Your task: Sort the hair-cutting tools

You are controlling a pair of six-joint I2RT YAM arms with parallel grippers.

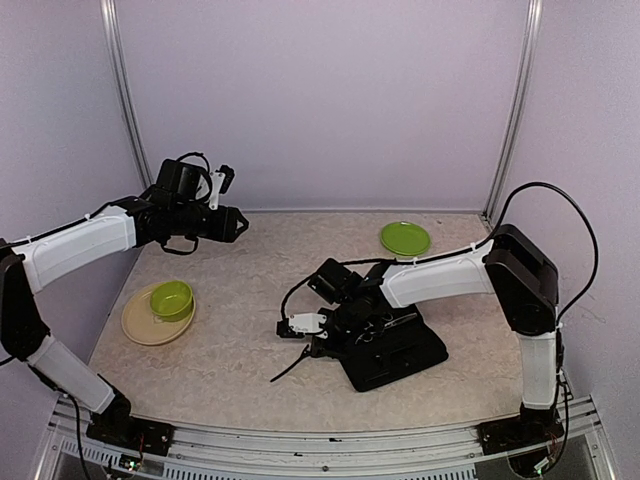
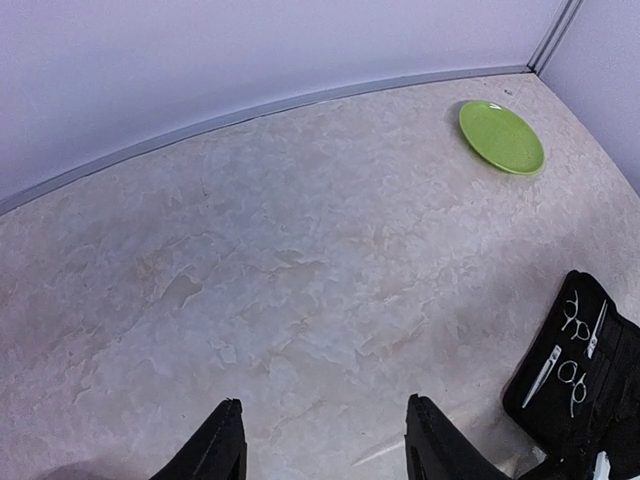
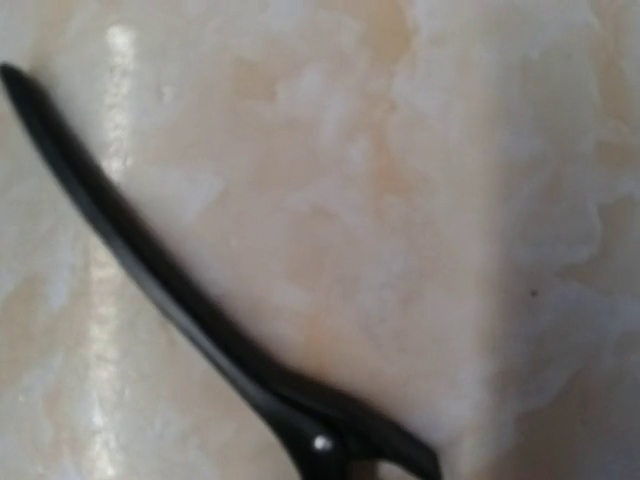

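Blurred black hair clip [image 3: 185, 303] runs off the bottom edge.

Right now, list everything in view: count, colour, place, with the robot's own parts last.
hair clip: one, black, on the table left of the case
scissors: two, silver, inside the case
case: one, black, open, table's near right
green plate: one, green, far right
bowl: one, green, on the beige plate
beige plate: one, beige, near left
left gripper: one, black, open, raised over the table's left
right gripper: one, black, shut, low at the clip
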